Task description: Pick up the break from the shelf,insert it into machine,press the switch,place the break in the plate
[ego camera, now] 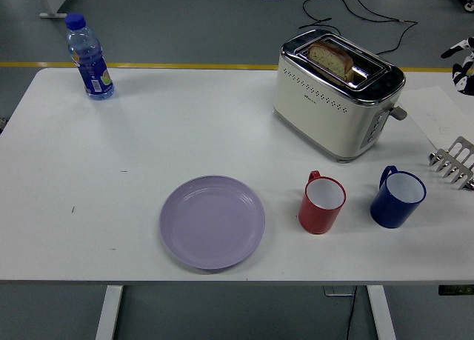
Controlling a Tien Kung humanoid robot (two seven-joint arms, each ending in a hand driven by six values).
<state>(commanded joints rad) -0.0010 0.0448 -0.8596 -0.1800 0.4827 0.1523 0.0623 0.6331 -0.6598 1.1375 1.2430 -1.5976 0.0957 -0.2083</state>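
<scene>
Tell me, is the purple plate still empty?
Yes, the purple plate holds nothing; the bread slice sits in the toaster slot.
</scene>
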